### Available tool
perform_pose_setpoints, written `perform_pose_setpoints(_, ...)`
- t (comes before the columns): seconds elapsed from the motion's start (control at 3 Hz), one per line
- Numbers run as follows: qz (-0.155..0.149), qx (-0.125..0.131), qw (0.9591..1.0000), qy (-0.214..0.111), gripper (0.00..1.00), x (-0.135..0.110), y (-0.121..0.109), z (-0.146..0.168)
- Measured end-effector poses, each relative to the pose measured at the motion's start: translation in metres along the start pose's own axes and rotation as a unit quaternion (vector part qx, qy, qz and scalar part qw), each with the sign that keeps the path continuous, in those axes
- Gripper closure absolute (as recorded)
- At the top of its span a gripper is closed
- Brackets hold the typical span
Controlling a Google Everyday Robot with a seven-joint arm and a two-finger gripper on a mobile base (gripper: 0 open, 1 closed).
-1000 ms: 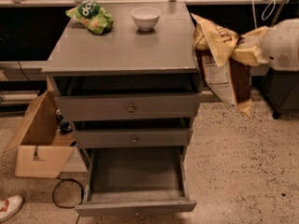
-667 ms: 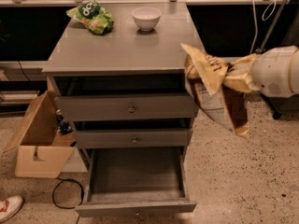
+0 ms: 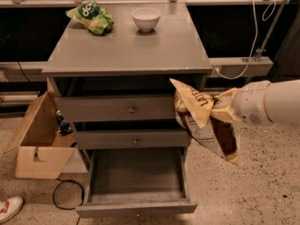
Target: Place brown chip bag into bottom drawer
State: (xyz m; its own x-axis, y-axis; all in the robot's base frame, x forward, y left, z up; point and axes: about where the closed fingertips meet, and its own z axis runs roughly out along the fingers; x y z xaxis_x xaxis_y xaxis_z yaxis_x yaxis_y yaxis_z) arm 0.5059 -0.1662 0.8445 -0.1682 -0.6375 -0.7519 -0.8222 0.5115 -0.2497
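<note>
The brown chip bag (image 3: 206,123) hangs crumpled in the air at the right front of the grey cabinet, in front of the two upper drawers' right ends. My gripper (image 3: 228,109) comes in from the right on a white arm and is shut on the bag's yellow-tan top end; the bag hides its fingertips. The bottom drawer (image 3: 136,205) is pulled open below and to the left of the bag, its wide grey tray bare. The bag hangs mostly beyond the drawer's right edge.
A green chip bag (image 3: 91,17) and a white bowl (image 3: 146,18) sit at the back of the cabinet top (image 3: 126,50). An open cardboard box (image 3: 40,139) stands on the floor to the left, with a black cable (image 3: 63,198) and a shoe (image 3: 9,209) nearby.
My arm has carried the brown chip bag leftward and downward, from beside the cabinet's top right corner to in front of the upper drawers.
</note>
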Motion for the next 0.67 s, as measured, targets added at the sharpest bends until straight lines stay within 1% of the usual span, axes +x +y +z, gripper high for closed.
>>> perform_pose_setpoints(0.33,0.000,0.000,1.0000,0.000,1.00,0.000,0.000,0.000)
perform_pose_setpoints(0.67,0.015,-0.028,0.9993,0.021,1.00,0.028,0.013,0.033)
